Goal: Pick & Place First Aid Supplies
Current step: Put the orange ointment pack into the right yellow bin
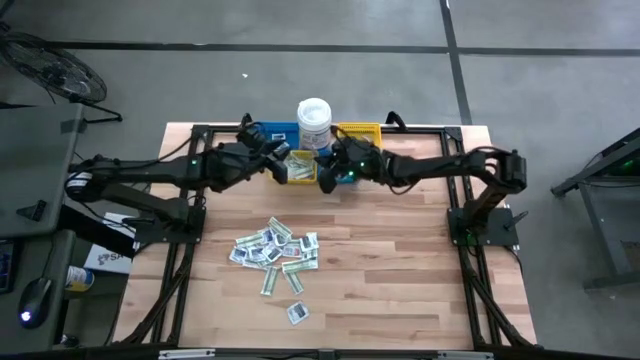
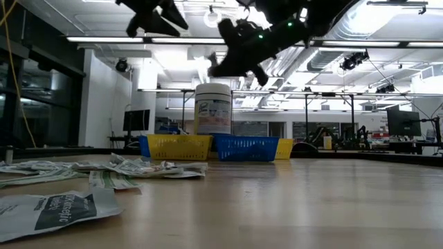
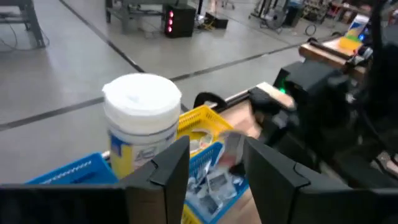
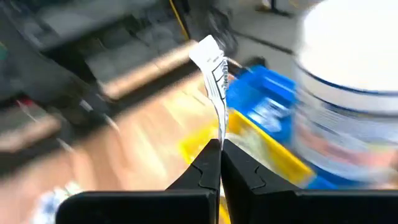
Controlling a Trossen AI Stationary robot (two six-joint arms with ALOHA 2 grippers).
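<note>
Packets (image 1: pixel 274 250) litter wooden table (image 1: pixel 400 270); right end effector (image 4: pixel 219 163) pinches packet (image 4: pixel 212 68), left end effector (image 3: pixel 214 163) open.

Looks like a big robotics lab or workshop hall: bare concrete floor (image 1: pixel 520 60), rows of strip lights (image 2: pixel 173 40) overhead, exposed ceiling pipes, black metal frames, monitors (image 2: pixel 403 123) and more workbenches beyond the wooden table (image 1: pixel 400 270).

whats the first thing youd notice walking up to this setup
Both arms meet at the table's far edge, by the white lidded tub and the blue and yellow bins. The right gripper is shut on a white packet standing up from its fingers, while the left gripper is open over the bins. Nearer, a heap of packets lies on the wood.
</note>
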